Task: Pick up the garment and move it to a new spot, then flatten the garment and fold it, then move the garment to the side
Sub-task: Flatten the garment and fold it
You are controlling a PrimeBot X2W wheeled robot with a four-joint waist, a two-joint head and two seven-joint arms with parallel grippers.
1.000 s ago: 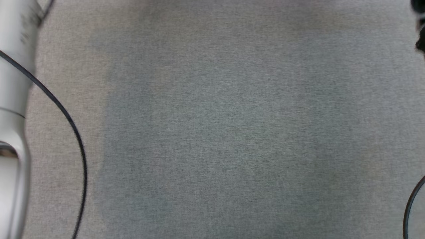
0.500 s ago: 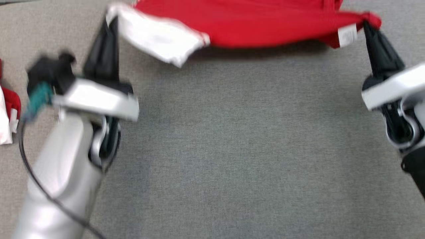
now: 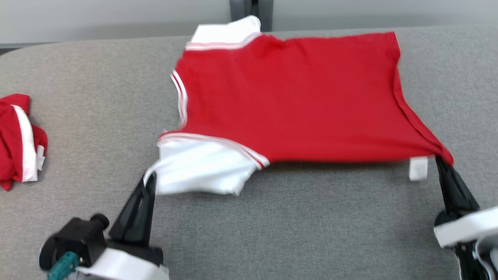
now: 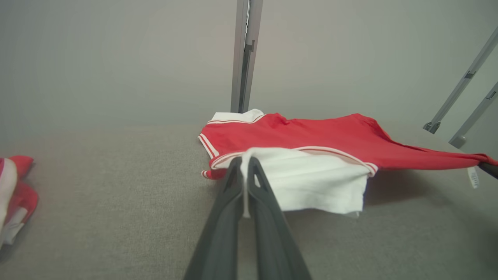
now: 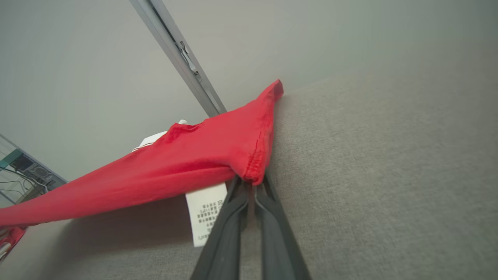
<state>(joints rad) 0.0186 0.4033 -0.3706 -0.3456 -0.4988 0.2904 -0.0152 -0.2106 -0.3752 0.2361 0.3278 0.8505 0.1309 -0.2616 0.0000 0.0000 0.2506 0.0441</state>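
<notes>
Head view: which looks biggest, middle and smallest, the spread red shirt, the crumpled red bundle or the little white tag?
1. spread red shirt
2. crumpled red bundle, which runs off the picture's left edge
3. white tag

Grey fabric tabletop (image 3: 272,233). Crumpled red-and-white cloth (image 3: 19,140) near its left edge. Metal post (image 3: 251,9) behind, against grey wall (image 3: 116,15).

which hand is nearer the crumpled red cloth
Left. The left hand is a short way right of the crumpled cloth; the right hand is far across the table.
</notes>
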